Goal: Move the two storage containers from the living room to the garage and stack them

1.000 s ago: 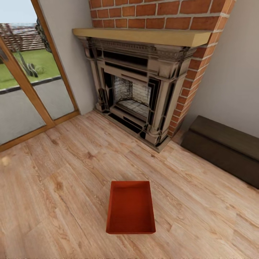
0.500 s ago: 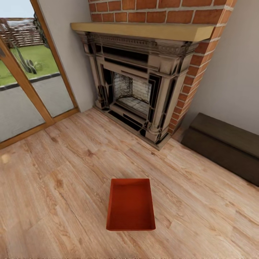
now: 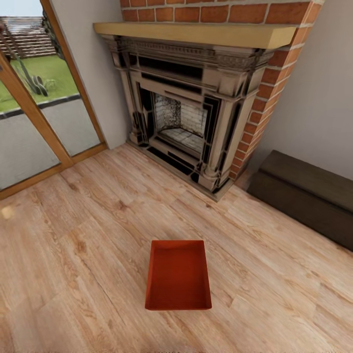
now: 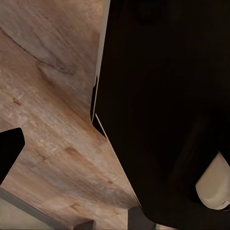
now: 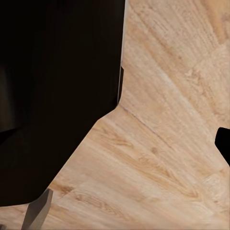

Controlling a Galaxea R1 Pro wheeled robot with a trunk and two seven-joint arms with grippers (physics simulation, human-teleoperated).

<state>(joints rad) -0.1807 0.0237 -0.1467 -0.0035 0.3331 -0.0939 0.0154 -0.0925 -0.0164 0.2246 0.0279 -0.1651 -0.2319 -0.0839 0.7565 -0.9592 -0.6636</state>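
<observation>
So we're in the living room, and one orange-red storage container [image 3: 178, 275] is sitting open-top on the light wood-plank floor [image 3: 73, 255], out in the open, a fair way in front of the brick fireplace [image 3: 191, 98]. It looks empty inside. A long low dark cabinet [image 3: 306, 196] runs along the wall off to the right, well apart from the bin, and there's a glass door [image 3: 34, 108] with a wood frame on the left showing grass outside. Both wrist cameras are mostly blocked by dark robot body with plank floor behind, so honestly I can't tell whether either gripper is spread or pressed together.
</observation>
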